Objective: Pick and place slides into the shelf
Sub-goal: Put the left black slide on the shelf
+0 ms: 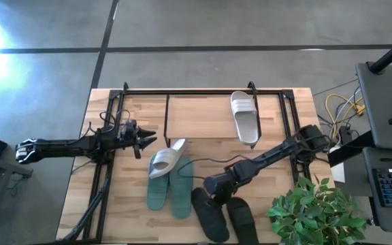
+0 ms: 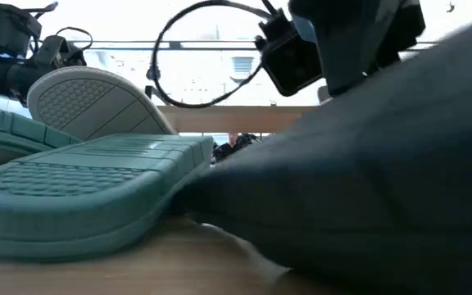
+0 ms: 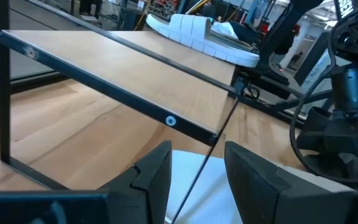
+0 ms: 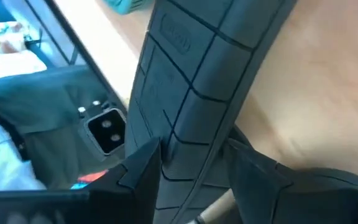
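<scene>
The right end effector point(image 1: 213, 187) is down at the near middle of the worktop point(image 1: 278, 150), its two fingers point(image 4: 143, 168) astride the strap of a black slide point(image 1: 207, 212) — clamped on it, as the right wrist view shows the ridged dark strap filling the gap between them. The second black slide point(image 1: 241, 216) lies just beside the first, toward the plant point(image 1: 312, 211) at the worktop's near right corner.

The left end effector point(image 1: 143, 141) hovers near the shelf's left end with its fingers point(image 3: 157, 171) parted around nothing; a white slide point(image 1: 165, 160) lies just below and in front of it, tilted and resting on the teal-green pair point(image 1: 170, 189), which lie side by side soles up.

The shelf point(image 1: 203, 116) stands at the far middle of the worktop — one white slide point(image 1: 244, 117) already lies on the right part of its wooden board, its heel end overhanging the near edge.
</scene>
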